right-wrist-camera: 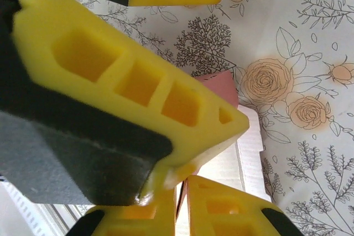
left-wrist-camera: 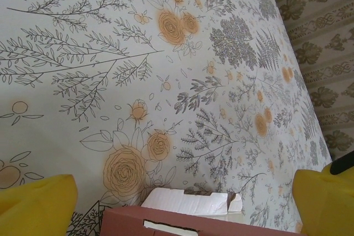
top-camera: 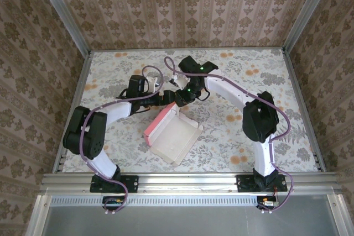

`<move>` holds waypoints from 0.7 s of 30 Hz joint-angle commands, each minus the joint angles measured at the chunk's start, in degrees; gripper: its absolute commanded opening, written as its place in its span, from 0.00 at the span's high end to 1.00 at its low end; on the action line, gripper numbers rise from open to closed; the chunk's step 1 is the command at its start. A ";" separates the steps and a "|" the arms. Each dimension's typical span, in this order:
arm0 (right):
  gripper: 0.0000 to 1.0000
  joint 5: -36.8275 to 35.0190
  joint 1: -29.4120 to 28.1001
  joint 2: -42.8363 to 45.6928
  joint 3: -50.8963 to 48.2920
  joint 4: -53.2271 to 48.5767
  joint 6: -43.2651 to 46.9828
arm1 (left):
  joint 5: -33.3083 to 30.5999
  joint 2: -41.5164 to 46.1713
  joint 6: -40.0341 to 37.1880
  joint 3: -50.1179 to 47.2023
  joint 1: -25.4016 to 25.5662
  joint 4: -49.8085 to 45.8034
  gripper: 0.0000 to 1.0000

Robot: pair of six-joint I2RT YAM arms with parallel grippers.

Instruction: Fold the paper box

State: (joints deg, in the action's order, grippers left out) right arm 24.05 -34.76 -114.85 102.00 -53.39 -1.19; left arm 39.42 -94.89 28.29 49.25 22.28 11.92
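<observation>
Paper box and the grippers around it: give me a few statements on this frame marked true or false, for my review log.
1. The paper box lies open with its pale inner face up. True.
2. The box sits in the far right corner of the table. False: it lies near the middle of the table.
3. In the left wrist view, the left gripper has its fingers wide apart. True.
4. The right gripper is parked well away from the box. False: it is at the box's far edge, close beside the left gripper.
</observation>
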 commanded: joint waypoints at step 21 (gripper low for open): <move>0.70 6.02 7.34 23.48 -31.99 37.49 -10.02 | 3.05 -2.00 -4.41 0.71 -0.52 -1.59 0.00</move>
State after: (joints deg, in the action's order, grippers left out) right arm 29.04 -28.82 -94.28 74.83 -26.37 -8.58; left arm 41.71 -95.90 26.55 49.25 22.06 12.19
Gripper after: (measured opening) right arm 0.289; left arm 0.997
